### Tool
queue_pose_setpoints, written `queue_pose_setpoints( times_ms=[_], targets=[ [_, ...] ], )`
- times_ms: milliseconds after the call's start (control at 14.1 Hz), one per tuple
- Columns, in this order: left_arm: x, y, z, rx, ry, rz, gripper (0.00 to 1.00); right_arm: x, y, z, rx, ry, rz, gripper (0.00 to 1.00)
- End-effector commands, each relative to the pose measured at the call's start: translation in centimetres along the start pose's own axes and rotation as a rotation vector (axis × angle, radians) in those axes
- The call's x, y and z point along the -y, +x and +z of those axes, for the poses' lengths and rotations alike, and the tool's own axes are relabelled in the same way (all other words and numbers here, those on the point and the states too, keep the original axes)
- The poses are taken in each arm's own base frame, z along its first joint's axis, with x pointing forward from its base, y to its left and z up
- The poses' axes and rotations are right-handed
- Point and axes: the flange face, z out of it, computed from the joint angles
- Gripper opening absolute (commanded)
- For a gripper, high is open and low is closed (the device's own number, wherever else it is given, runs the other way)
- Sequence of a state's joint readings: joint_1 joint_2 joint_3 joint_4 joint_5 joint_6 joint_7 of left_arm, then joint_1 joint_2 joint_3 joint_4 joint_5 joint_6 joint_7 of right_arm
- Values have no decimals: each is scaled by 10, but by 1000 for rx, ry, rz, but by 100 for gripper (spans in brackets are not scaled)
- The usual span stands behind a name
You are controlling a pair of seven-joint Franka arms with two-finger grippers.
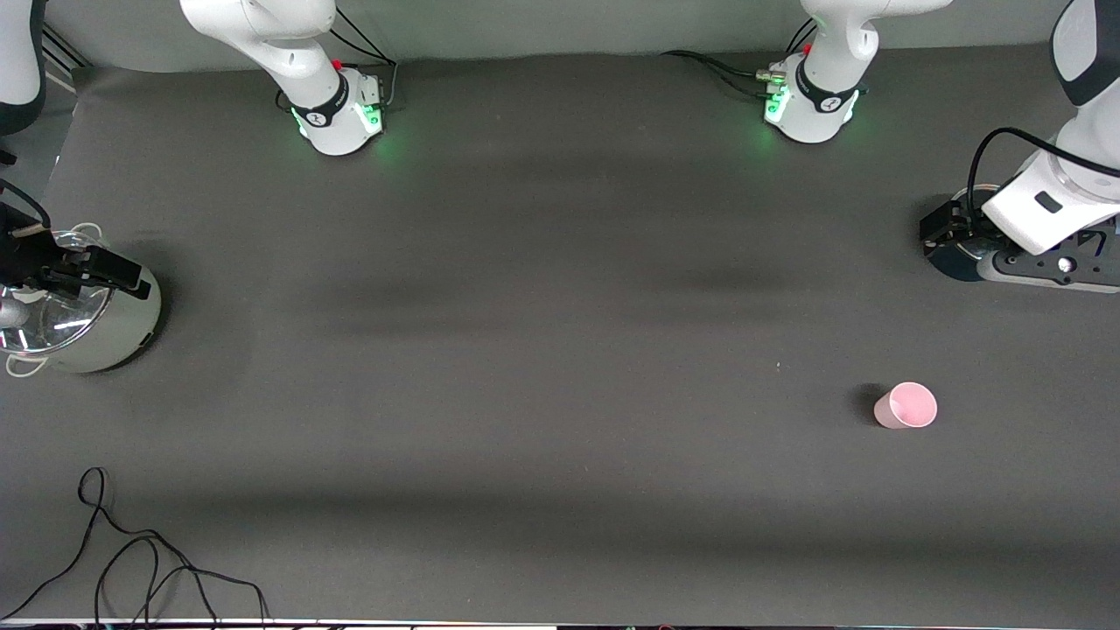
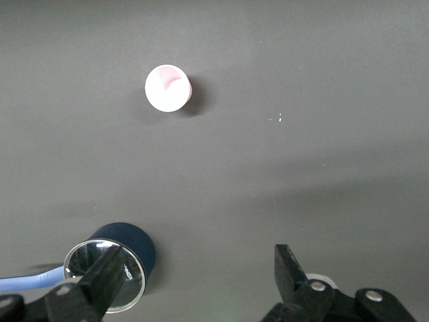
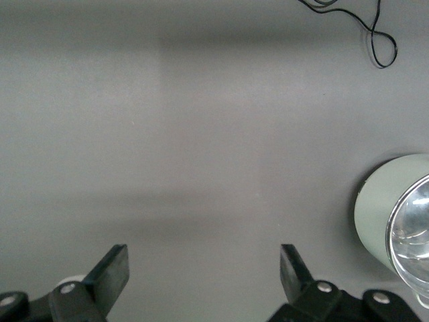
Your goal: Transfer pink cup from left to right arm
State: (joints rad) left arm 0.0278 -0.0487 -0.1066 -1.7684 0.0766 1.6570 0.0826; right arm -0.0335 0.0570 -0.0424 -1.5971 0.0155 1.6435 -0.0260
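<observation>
I see the pink cup [image 1: 906, 405] upright near the left arm's table end, untouched; left gripper [image 2: 194, 282] and right gripper [image 3: 204, 278] both hover spread wide, empty, ready.

Two glossy white robot arms w/ dark grey joint bands. Right arm base [image 1: 337, 114] & left arm base [image 1: 809, 105]: rounded white, green lights, red button, black cables. Black metal grippers [image 2: 198, 282] [image 3: 204, 278]: wedge-shaped fingers, silver screws at pivots.
</observation>
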Motion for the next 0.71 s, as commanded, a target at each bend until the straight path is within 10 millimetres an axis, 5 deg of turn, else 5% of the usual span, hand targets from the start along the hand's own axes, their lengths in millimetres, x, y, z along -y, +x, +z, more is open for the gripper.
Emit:
queue_pose_setpoints(
  times_ms=[0,356,641],
  targets=[
    [1,1,-4,2,-15,7,99,0,-2,-7,-4,-14,-13,100],
    [3,1,-3,8,-16,4,99,1,-1,-7,-5,-17,-14,100],
    [28,1,2,10,-24,79,99,0,0,-9,-18,-13,-11,100]
  ],
)
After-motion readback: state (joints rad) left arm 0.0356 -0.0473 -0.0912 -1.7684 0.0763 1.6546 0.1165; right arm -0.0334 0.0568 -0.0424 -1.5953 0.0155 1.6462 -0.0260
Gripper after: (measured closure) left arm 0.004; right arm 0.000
